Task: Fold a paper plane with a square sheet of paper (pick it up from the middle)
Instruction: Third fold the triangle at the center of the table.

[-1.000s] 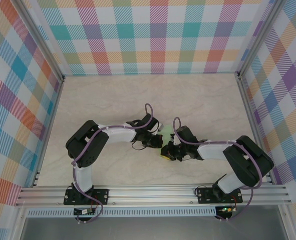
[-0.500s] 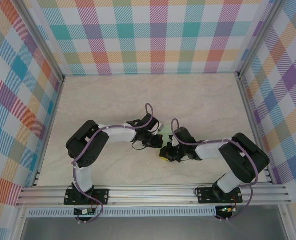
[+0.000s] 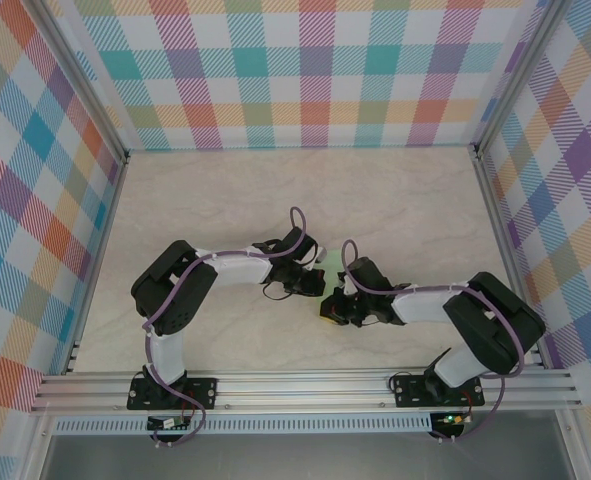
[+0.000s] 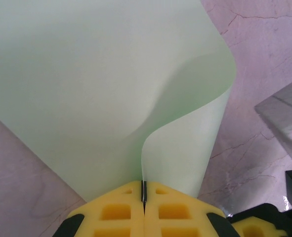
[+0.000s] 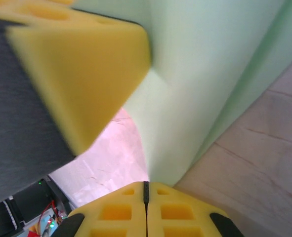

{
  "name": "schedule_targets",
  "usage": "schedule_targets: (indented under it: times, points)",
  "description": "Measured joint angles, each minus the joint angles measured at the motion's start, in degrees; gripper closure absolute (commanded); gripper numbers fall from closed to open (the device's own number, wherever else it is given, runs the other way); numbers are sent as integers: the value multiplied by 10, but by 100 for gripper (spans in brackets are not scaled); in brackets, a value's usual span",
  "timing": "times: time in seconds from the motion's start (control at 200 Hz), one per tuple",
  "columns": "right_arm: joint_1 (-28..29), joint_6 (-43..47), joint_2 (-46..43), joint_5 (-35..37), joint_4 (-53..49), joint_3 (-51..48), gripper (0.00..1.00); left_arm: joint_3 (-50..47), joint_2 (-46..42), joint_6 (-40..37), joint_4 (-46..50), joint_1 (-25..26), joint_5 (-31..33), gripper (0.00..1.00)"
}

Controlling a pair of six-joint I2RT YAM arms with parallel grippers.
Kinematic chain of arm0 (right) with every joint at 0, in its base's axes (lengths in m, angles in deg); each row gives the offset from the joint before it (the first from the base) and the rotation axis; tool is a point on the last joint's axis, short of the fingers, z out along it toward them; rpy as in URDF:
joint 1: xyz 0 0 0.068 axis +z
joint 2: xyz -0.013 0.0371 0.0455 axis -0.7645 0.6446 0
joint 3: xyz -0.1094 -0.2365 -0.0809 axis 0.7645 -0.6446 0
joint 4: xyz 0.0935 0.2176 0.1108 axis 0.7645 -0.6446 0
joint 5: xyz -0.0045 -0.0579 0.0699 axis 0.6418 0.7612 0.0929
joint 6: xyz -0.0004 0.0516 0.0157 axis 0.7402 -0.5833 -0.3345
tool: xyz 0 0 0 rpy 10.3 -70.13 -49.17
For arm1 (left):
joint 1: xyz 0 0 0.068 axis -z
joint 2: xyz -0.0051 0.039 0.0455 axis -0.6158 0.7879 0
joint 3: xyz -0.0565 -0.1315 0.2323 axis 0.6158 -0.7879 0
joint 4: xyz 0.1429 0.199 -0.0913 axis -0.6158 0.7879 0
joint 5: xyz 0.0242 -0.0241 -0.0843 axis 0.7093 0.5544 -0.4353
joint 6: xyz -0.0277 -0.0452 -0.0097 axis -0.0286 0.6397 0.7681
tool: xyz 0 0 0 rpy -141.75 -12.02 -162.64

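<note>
Checked pastel walls point(image 3: 315, 70) around a pale marbled table point(image 3: 225, 190). At centre frame, 2 arms bent inward, wrists nearly meeting. Between them, the square sheet of paper point(image 4: 101, 74): pale green, held up off the table, curled in a loose S-bend. At bottom centre of the left wrist view, left gripper point(image 4: 144, 197) pinched tight on the sheet's lower edge. Likewise the right gripper point(image 5: 146, 190), clamped on the same sheet, with a left fingertip point(image 5: 81, 64) looming upper left. For a clean crease: hold both pinches firm, level the edges before flattening, and avoid pulling apart, given the likely risk of tearing.
</note>
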Motion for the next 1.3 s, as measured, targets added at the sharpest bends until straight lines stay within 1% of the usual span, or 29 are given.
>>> schedule_targets:
  times: [0.095, 0.285, 0.395, 0.475, 0.545, 0.625, 0.7, 1.025, 1.3]
  points:
    - [3, 0, 8, 0, 7, 1, 100, 0, 0, 0, 1, 0, 0, 98]
    - [10, 3, 5, 14, -7, 7, 100, 0, 0, -2, 1, 0, 0, 98]
    - [9, 5, -15, 26, -30, 7, 99, 0, 0, -2, 1, 0, 0, 98]
    - [-10, 6, -41, 24, -38, 4, 99, 0, 0, -2, 1, 0, 0, 98]
    - [-43, 7, -64, 16, -30, -3, 100, 0, 0, -2, 1, 0, 0, 98]
    - [-76, 13, -68, 5, -23, -6, 100, 0, 0, -2, 1, 0, 0, 98]
    - [-90, 18, -66, -2, -22, -6, 100, 0, 0, -2, 1, 0, 0, 98]
    - [-90, 33, -24, -31, -16, 5, 100, 3, 2, -2, 4, 0, 0, 98]
    - [-91, 37, 5, -37, -10, 26, 100, 4, 3, -6, 5, 0, -1, 97]
